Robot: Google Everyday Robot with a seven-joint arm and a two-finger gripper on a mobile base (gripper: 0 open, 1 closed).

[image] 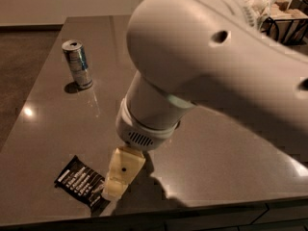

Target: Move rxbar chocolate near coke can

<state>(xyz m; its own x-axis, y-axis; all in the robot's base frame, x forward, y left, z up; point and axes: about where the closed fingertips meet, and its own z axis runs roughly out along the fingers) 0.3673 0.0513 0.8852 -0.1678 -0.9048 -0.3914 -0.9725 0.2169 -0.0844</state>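
Your gripper point(113, 190) hangs low over the table's near edge, just beside the rxbar chocolate point(79, 182).

You see the cream-coloured gripper pointing down and to the left from the big white arm point(202, 66), its tip at the bar's right end. Whether it touches the wrapper, and whether it is clenched or released, you cannot tell. The rxbar chocolate lies flat and slanted on the dark glossy table point(53, 124), near the front-left corner, white lettering up. A silver-and-blue can point(78, 64) stands upright well apart from it, toward the far left. The arm blocks your view of the table's middle. A wire basket point(288, 25) sits at the far right.
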